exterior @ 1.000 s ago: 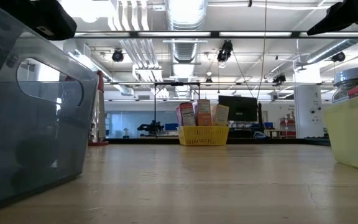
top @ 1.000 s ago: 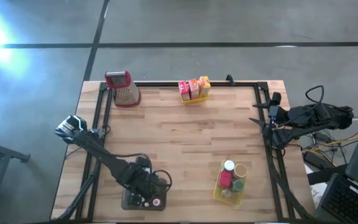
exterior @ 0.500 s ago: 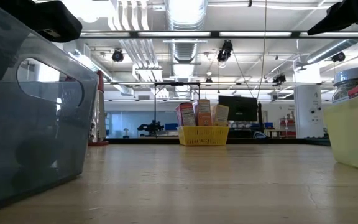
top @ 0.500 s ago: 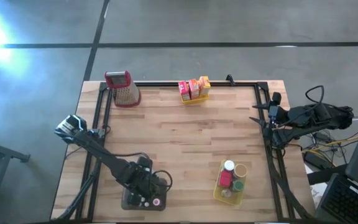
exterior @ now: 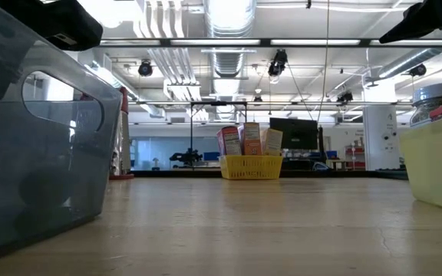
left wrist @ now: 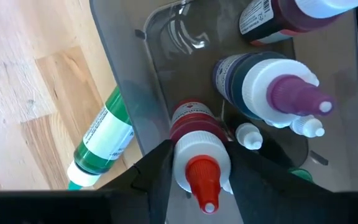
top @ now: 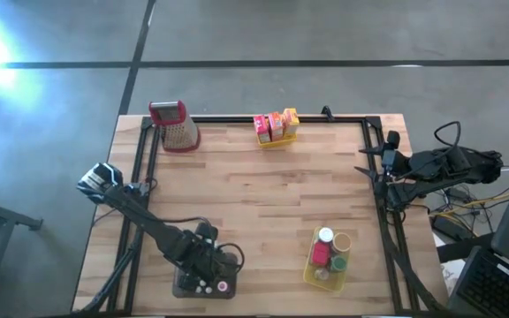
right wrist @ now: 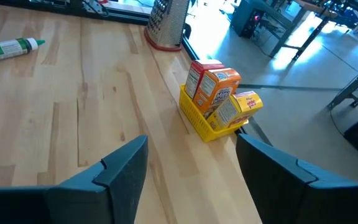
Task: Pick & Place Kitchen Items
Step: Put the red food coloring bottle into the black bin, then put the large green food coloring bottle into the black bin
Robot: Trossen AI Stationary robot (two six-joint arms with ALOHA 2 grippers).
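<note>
Left gripper (left wrist: 197, 180) works over the grey tray (left wrist: 129, 106) at the table's near-left corner, fingers closed around a red-capped bottle (left wrist: 199, 163) standing inside, apparently for lifting; right gripper (right wrist: 191, 168) waits, spread, at the right edge.

Two dark jointed arms, black cables trailing, flat matte fingers.

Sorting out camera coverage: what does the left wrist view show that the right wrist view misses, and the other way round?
Only the left wrist view shows the left end effector around a red-capped dark red bottle in the grey plastic tray, beside a purple-capped bottle. Only the right wrist view shows the open right end effector, the yellow basket of small cartons and the metal grater. Both show the green bottle lying on the wooden table.
</note>
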